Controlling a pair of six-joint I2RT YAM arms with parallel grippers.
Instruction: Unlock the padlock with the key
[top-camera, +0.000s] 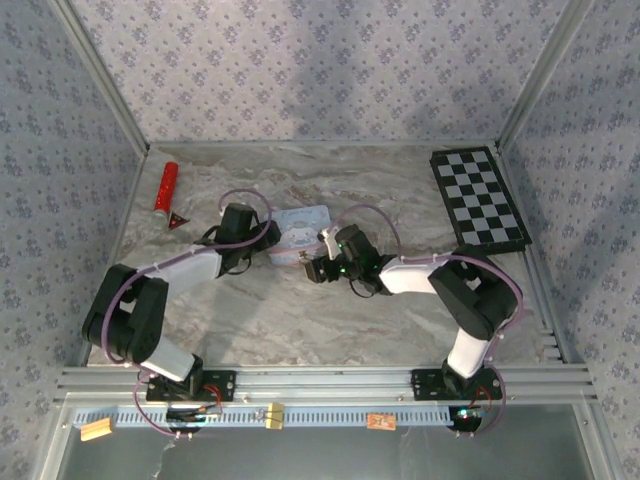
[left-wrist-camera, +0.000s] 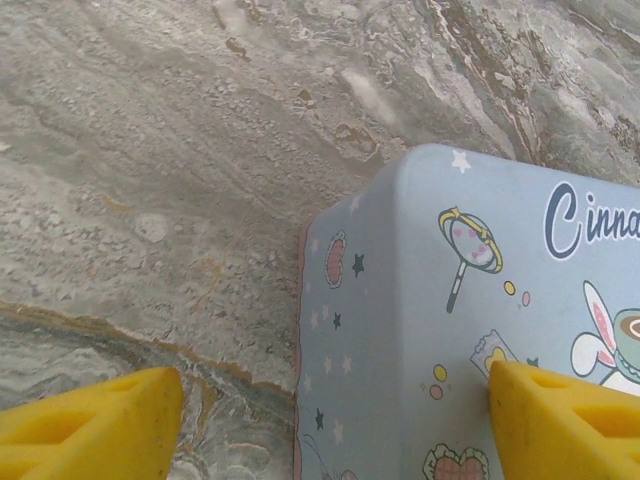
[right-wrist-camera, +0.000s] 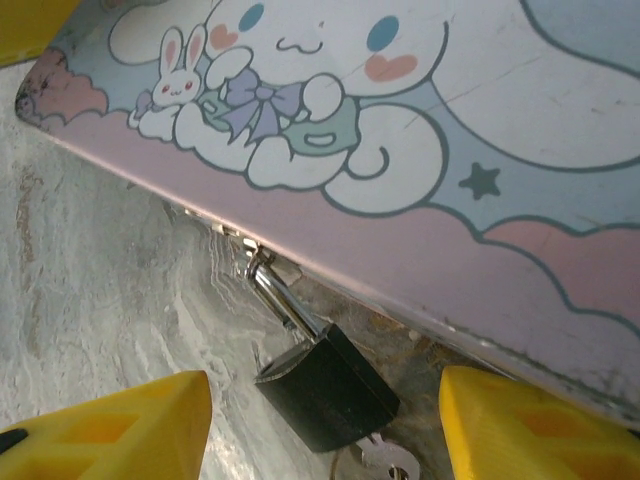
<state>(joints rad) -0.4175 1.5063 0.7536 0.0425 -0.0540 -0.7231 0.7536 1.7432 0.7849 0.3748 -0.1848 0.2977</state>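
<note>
Both spread: right end effector (right-wrist-camera: 325, 428) around the padlock (right-wrist-camera: 322, 392) to grab its key (right-wrist-camera: 383, 458), left end effector (left-wrist-camera: 330, 425) maybe steadying the tin (left-wrist-camera: 400, 300).

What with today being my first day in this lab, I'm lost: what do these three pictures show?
Two robot arms are bolted at the near edge of a marble-patterned table. The overhead picture shows both; the other two come from cameras on their wrists. On the table lie a light-blue cartoon tin, a checkerboard and a red object. The left arm's yellow fingers stand open astride the tin's edge. The right arm's fingers stand open either side of a small black padlock hooked on the tin's latch, a key at its base. Nothing is held.
</note>
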